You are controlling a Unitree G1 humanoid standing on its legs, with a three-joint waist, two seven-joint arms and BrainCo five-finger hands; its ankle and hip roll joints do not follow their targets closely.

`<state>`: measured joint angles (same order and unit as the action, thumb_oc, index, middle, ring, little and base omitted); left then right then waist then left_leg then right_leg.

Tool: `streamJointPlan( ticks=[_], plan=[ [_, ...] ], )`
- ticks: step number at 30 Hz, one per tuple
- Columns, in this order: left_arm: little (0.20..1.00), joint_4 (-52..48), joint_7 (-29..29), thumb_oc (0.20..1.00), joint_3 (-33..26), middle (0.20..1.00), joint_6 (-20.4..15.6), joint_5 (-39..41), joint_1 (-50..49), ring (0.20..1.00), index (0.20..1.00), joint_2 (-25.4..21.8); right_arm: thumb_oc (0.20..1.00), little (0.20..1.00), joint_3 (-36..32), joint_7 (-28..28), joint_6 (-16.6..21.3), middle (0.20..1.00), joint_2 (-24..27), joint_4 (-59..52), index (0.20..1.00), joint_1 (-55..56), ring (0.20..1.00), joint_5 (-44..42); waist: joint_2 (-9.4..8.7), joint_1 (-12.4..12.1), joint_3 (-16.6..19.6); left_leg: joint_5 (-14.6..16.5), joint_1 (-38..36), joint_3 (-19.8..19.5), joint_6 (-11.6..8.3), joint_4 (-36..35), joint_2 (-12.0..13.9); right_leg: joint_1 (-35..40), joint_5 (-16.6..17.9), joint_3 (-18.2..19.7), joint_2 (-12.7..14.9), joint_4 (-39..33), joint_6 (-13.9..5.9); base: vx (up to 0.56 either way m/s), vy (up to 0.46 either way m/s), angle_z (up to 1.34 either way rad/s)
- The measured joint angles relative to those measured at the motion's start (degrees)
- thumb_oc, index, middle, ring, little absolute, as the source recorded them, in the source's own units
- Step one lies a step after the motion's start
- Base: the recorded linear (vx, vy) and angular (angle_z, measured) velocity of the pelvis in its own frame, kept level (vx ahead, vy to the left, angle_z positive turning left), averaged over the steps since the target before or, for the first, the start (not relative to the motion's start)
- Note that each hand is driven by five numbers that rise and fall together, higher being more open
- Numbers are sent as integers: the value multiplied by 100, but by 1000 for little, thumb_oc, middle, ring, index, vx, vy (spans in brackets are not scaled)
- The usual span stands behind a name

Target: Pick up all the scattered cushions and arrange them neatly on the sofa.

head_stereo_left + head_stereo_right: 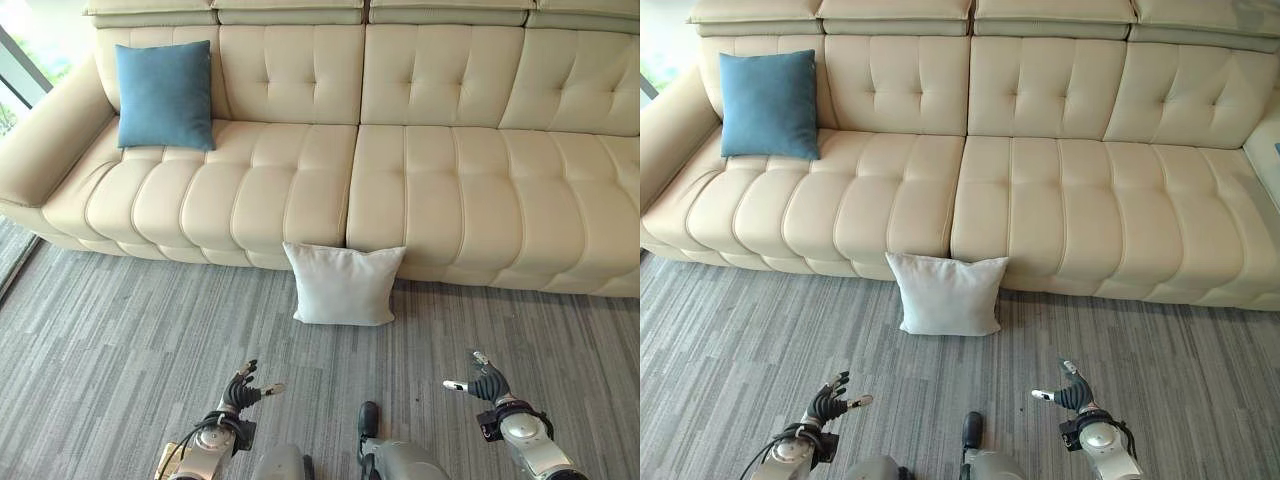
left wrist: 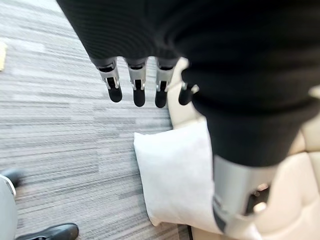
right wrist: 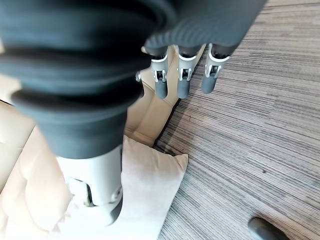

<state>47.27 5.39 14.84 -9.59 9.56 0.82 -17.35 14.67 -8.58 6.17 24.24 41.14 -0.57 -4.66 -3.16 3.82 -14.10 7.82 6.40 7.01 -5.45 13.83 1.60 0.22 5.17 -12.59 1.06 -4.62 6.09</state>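
Note:
A white cushion point(image 1: 342, 284) stands on the carpet, leaning against the front of the beige sofa point(image 1: 450, 190) near its middle seam. It also appears as the white cushion point(image 2: 175, 175) and the white cushion point(image 3: 145, 195) in the wrist views. A blue cushion point(image 1: 165, 95) stands upright on the sofa's left seat against the backrest. My left hand point(image 1: 243, 388) hovers low over the carpet, short of the white cushion and to its left, fingers straight and holding nothing. My right hand point(image 1: 484, 381) hovers to the cushion's right, also open and empty.
Grey striped carpet point(image 1: 120, 330) spreads in front of the sofa. The sofa's left armrest point(image 1: 45, 140) stands beside a window at the far left. A dark shoe point(image 2: 47, 232) rests on the carpet near me.

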Motion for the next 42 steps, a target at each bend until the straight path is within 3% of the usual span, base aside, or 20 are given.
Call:
streamJointPlan(
  ticks=[1,2,4,9,11,14,16,17,18,20,21,23,25,29,30,32,34,37,38,42],
  plan=[
    [1000,1,-8,1000,65,1000,0,-5,9,1000,1000,-3,1000,1000,14,-3,0,1000,-11,62,1000,-5,1000,0,1,7,-2,-173,51,-10,9,-474,24,61,-57,-4,-17,-1,-81,248,56,-9],
    [1000,6,-39,1000,89,1000,1,-11,-26,1000,1000,2,1000,1000,35,-6,-10,1000,-74,246,1000,-35,1000,-2,7,3,-5,-677,143,-24,-37,-1103,144,227,-202,6,-103,-4,-271,265,78,-8],
    [1000,17,-38,1000,87,1000,3,-11,-35,1000,1000,2,1000,1000,40,-10,-13,1000,-109,343,1000,-3,1000,-2,30,-13,-8,-1058,277,-53,-76,-1368,293,372,-331,26,-203,-35,-289,264,107,-9],
    [1000,146,-35,1000,93,1000,34,-10,-77,1000,1000,9,1000,1000,8,-49,-38,1000,-126,376,1000,114,1000,-4,110,-119,-6,-1387,471,-24,-61,-1470,493,646,-576,247,-258,-3,-280,224,169,-20],
    [1000,248,-38,1000,75,1000,34,-9,-66,1000,1000,2,1000,1000,3,-48,-42,1000,-186,406,1000,171,1000,1,85,-155,20,-1692,253,13,261,-1510,333,743,-716,443,-85,75,-497,215,232,-38],
    [1000,251,-35,1000,78,1000,41,-8,-119,1000,1000,-48,1000,1000,15,-32,-34,1000,-269,346,1000,203,1000,2,10,-145,98,-1539,66,176,706,-1520,-74,522,-1009,727,340,670,-893,127,168,-27],
    [1000,238,-35,1000,72,1000,36,-5,47,1000,1000,-166,1000,1000,48,27,-59,1000,-418,332,1000,96,1000,5,4,-197,88,-1367,-16,411,977,-1535,-213,-15,-1154,957,560,1784,-1170,232,278,-44],
    [1000,267,-33,1000,82,1000,38,-7,90,1000,1000,-270,1000,1000,62,67,-54,1000,-531,201,1000,-31,1000,6,20,-172,82,-1154,-283,502,1080,-1591,-293,-871,-1308,969,755,3683,-1435,256,195,-44],
    [1000,284,-30,1000,80,1000,36,-6,107,1000,1000,-290,1000,1000,97,68,-53,1000,-541,109,1000,-20,1000,7,1,-169,93,-1137,-395,504,1096,-1630,-359,-1099,-1376,967,825,4175,-1536,183,60,-22],
    [1000,248,20,1000,62,1000,31,-6,109,1000,1000,-293,1000,1000,172,81,-34,1000,-519,-48,1000,-24,1000,8,0,-214,111,-958,-688,590,1128,-1739,-419,-1440,-1481,858,840,3748,-1420,203,26,-8],
    [1000,245,29,1000,67,1000,31,-6,48,1000,1000,-299,1000,1000,216,81,-37,1000,-519,-78,1000,-11,1000,7,1,-210,120,-965,-783,618,1099,-1803,-437,-1508,-1411,694,870,3115,-1379,204,-18,3],
    [1000,277,36,1000,62,1000,30,3,-42,1000,1000,-273,1000,1000,267,90,-45,1000,-520,-56,1000,11,1000,9,1,-201,115,-858,-873,582,1048,-1837,-476,-1604,-1062,416,904,2219,-1400,183,-39,1],
    [1000,472,30,1000,47,1000,38,2,-62,1000,1000,-221,1000,1000,265,118,-46,1000,-520,5,1000,-31,1000,9,-26,-158,126,-858,-950,572,1095,-1833,-478,-1636,-681,481,827,1558,-1426,109,-84,5],
    [1000,400,35,1000,35,1000,30,0,-171,1000,1000,-259,1000,1000,269,125,-66,1000,-520,167,1000,172,1000,13,-138,-119,189,-706,-1299,240,880,-1832,-508,-1122,-9,332,804,1099,-1331,147,-148,49],
    [1000,346,40,1000,13,1000,30,1,-240,1000,1000,-248,1000,1000,257,129,-65,1000,-518,207,1000,198,1000,15,-144,-157,217,-625,-1418,202,773,-1824,-454,-941,232,368,709,906,-993,141,-182,18],
    [1000,311,28,1000,19,1000,30,-5,-366,1000,1000,-205,1000,1000,251,125,-62,1000,-442,261,1000,123,1000,15,59,-181,320,-492,-1435,140,565,-1688,-149,-579,311,279,378,418,-905,119,-197,2],
    [1000,240,25,1000,18,1000,31,-4,-405,1000,1000,-132,1000,1000,227,123,-50,1000,-269,73,1000,132,1000,15,122,-257,355,-385,-1299,88,396,-1323,125,-299,384,199,86,-15,-737,80,-262,15],
    [1000,211,22,1000,52,1000,27,-5,-219,1000,1000,-87,1000,1000,233,113,-32,1000,-68,-159,1000,115,1000,12,-130,-275,285,-307,-276,-63,174,557,248,-210,141,133,48,-41,-357,44,-157,26],
    [1000,225,23,1000,71,1000,27,-5,-183,1000,1000,-73,1000,1000,246,112,-29,1000,-56,-118,1000,53,1000,14,-177,-276,256,-273,-86,-188,106,765,237,-219,128,127,23,-45,-265,85,-36,-5],
    [1000,211,23,1000,80,1000,34,-5,-188,1000,1000,-71,1000,1000,263,109,-38,1000,-50,-91,1000,23,1000,19,-208,-244,192,-311,30,-306,151,-403,-19,-266,80,128,-135,-45,-205,89,14,-14]
  ],
)
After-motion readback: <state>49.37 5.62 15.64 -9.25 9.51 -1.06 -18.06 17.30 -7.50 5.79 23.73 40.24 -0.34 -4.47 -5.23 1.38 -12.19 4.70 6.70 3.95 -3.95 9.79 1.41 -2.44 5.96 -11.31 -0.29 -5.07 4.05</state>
